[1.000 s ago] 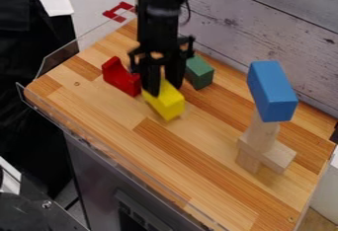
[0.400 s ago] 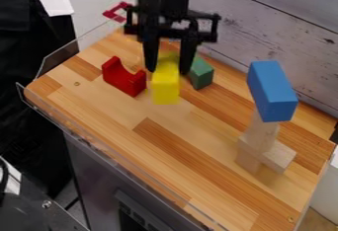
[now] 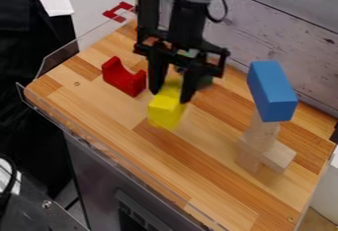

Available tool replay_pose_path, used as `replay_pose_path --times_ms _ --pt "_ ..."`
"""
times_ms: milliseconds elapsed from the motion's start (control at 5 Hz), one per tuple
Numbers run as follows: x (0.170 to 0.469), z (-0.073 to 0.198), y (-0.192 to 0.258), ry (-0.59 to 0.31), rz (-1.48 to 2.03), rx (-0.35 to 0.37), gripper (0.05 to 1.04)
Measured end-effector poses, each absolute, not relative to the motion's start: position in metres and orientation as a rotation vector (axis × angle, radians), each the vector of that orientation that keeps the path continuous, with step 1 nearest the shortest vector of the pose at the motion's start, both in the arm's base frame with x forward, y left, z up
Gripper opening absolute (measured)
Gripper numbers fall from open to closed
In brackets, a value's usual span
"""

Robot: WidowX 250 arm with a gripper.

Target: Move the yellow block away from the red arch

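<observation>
Now the hand (image 3: 172, 96), clamped on the yellow block (image 3: 166, 110), has shifted it toward mid-bench (image 3: 198, 161); we judge its gap from the red arch (image 3: 123, 79) widening

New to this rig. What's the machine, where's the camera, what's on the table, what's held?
The machine is a black WidowX 250 robot arm, coming in from the top edge and ending in a two-finger gripper. A fixed camera looks down at a slant on the wooden tabletop.

The gripper appears to hold the yellow block, which sits between its fingers. To the left in the picture lies the red arch, its curved notch facing up. A green block is partly hidden behind the gripper. To the right, a blue block sits atop a stack of pale wooden blocks.

The job is to move the yellow block away from the arch.
</observation>
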State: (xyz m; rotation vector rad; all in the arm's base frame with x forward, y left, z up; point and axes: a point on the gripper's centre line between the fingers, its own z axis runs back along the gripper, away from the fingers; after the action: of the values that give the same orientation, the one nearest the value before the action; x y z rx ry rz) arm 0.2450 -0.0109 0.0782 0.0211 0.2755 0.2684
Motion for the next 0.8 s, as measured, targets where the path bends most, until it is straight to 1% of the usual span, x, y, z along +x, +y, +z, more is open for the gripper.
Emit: replay_pose_path --times_ms 200,400,600,800 --pt "0.241 0.060 -0.011 0.299 0.271 0.088 0.510" --pt "0.238 0.045 -0.010 0.313 0.307 0.120 0.510" --pt "0.237 0.030 -0.012 0.343 0.310 0.121 0.510" --pt "0.237 0.024 -0.016 0.329 0.306 0.092 0.510"
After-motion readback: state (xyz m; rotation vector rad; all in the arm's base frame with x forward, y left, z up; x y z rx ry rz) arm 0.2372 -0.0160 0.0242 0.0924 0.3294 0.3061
